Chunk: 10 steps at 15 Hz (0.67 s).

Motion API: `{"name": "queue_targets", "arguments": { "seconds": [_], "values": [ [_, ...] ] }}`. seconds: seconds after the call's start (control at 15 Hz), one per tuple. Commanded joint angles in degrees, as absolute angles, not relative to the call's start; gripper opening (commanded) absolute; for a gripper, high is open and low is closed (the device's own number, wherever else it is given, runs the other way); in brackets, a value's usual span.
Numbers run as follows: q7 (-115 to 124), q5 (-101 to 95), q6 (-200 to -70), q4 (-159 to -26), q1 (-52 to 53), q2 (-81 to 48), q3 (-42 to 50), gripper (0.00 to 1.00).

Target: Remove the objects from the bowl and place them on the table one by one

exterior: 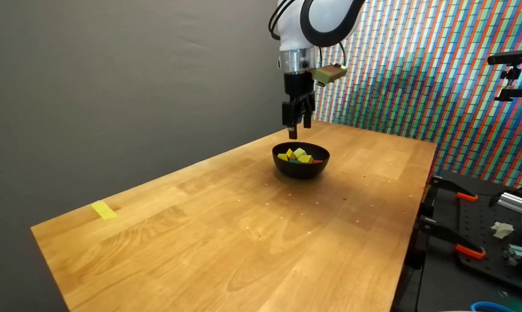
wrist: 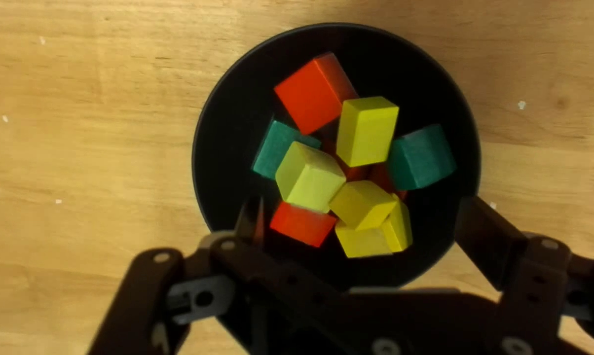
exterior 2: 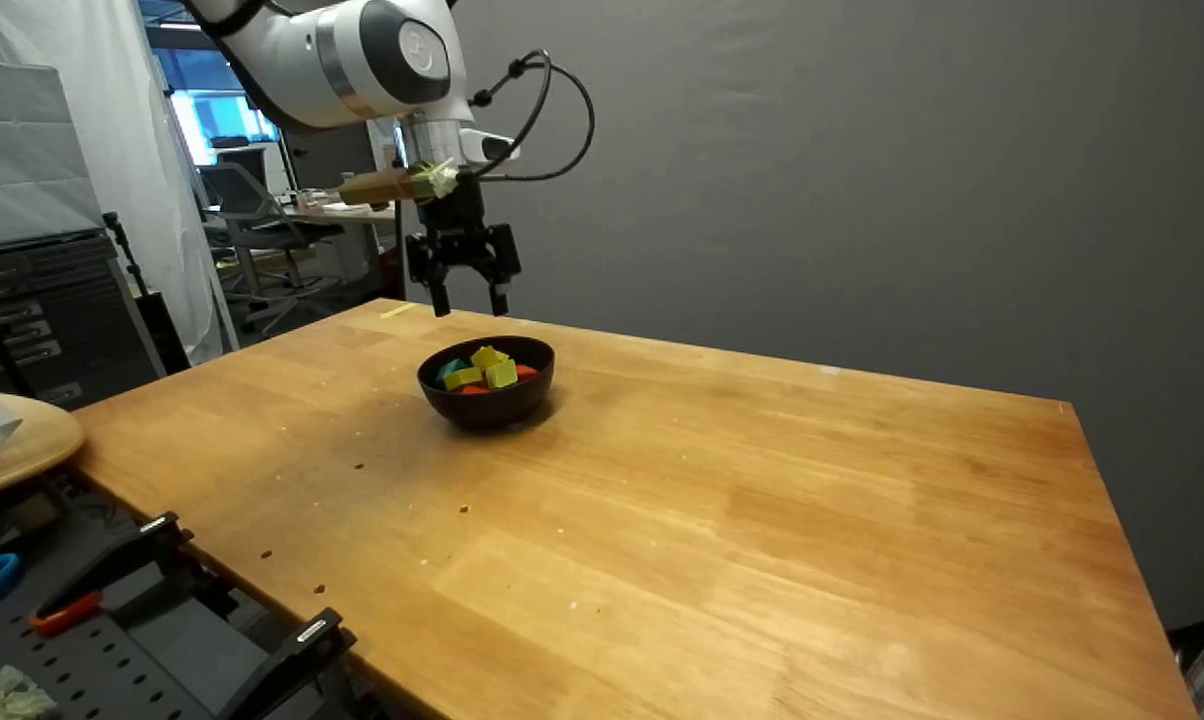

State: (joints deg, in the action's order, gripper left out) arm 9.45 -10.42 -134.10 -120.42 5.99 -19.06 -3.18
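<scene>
Black bowl (exterior: 301,171) on wooden table (exterior: 226,242), red, yellow, green blocks (wrist: 362,203) heaped inside, jaws wide apart above

The bowl (exterior: 301,171), with blocks (wrist: 367,132) inside, sits on the table (exterior: 200,225) under the jaws of the gripper (exterior 2: 471,304). In both exterior views, tape (exterior: 104,209) lies left of the jaws.

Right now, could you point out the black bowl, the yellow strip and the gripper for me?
Black bowl (exterior: 301,170), in an exterior view: its outer wall.
Yellow strip (exterior: 104,209), in an exterior view: its middle.
Gripper (exterior 2: 470,300), in an exterior view: midway between its fingertips.
</scene>
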Motion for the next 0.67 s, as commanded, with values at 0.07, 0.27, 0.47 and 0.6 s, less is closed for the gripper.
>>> {"name": "queue_targets", "arguments": {
  "seconds": [0.07,0.27,0.47,0.6],
  "values": [
    [10.4,-10.9,-133.6,-115.1,7.0,-25.1,-1.5,1.00],
    [10.3,-10.4,-133.2,-113.4,7.3,-27.3,-1.4,1.00],
    [10.5,-10.6,-132.8,-112.3,7.6,-28.9,-1.1,0.94],
    [10.7,-11.1,-132.2,-111.4,8.0,-30.0,-0.7,0.88]
  ]
}}
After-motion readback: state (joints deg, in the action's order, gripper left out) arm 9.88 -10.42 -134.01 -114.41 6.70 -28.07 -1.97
